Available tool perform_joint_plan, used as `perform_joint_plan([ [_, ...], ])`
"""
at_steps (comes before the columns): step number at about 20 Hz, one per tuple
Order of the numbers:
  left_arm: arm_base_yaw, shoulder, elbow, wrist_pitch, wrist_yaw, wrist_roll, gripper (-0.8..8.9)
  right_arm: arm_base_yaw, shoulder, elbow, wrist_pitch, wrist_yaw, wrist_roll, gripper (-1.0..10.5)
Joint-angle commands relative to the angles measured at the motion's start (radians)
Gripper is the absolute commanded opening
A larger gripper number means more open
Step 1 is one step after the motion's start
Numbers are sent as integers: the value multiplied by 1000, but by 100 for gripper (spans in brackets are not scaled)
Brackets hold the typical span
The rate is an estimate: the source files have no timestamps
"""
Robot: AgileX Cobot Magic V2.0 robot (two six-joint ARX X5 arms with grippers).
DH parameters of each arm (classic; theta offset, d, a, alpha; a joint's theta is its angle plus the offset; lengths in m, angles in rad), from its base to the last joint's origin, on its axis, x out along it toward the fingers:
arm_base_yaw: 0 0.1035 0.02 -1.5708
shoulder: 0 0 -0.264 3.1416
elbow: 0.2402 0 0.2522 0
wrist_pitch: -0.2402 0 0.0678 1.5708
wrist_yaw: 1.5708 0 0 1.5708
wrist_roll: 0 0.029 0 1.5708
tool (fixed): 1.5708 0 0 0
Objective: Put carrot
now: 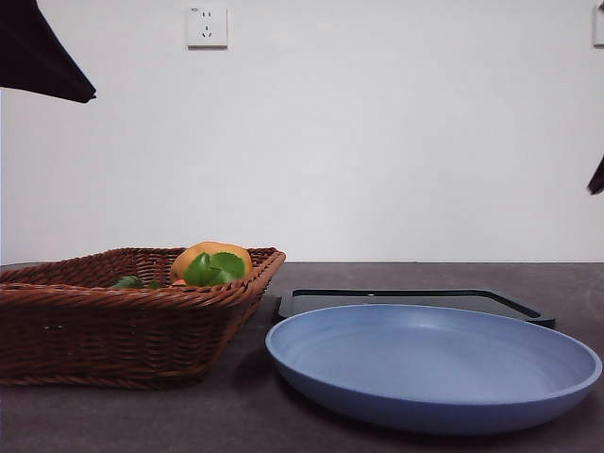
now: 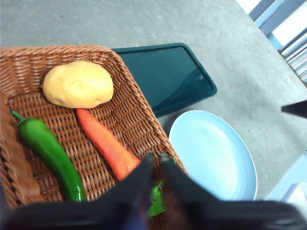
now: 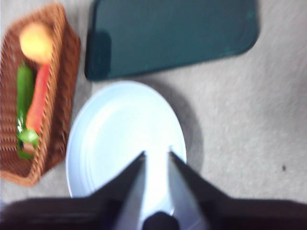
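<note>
The carrot [image 2: 108,141] lies in the wicker basket [image 2: 130,108] between a yellow potato and a green pepper. It is red-orange, and its green leaves lie under my left gripper [image 2: 156,160]. That gripper hovers above the leafy end, its jaws nearly together and holding nothing. In the front view the carrot's leaves [image 1: 215,268] and the potato show over the basket [image 1: 113,330] rim. My right gripper [image 3: 157,154] hangs over the blue plate [image 3: 124,120] with a narrow gap between its jaws. The right wrist view shows the carrot [image 3: 37,96] in the basket [image 3: 64,91], off to the side.
The potato [image 2: 77,84] and the green pepper [image 2: 48,148] share the basket. The blue plate [image 1: 434,377] sits right of the basket, with a dark tray [image 1: 415,295] behind it. Black arm parts show at the top-left corner [image 1: 42,57] and the right edge [image 1: 596,177].
</note>
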Motion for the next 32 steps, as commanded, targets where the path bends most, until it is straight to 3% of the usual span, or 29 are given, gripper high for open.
perform_joint_plan([
  [1,-4,6,17,20,-5,-23,234,34,56,14,3,59,-19,173],
  [4,-4,6,17,21,-18,-37,259,105,151,3,13,135,-19,172],
  [9,-4,6,17,24,-18,-40,276,188,304,0,91,137,-6,168],
  [15,-4,6,17,20,-18,-44,276,190,439,0,159,131,1,166],
  [20,-5,6,17,19,-18,-45,276,193,455,0,165,125,12,7],
  [22,-5,6,17,20,-18,-72,277,193,454,0,154,125,12,6],
  [26,-48,9,17,20,-21,-89,376,193,377,1,123,127,14,6],
  [32,-207,138,74,4,-274,-122,376,192,132,1,-21,158,20,6],
])
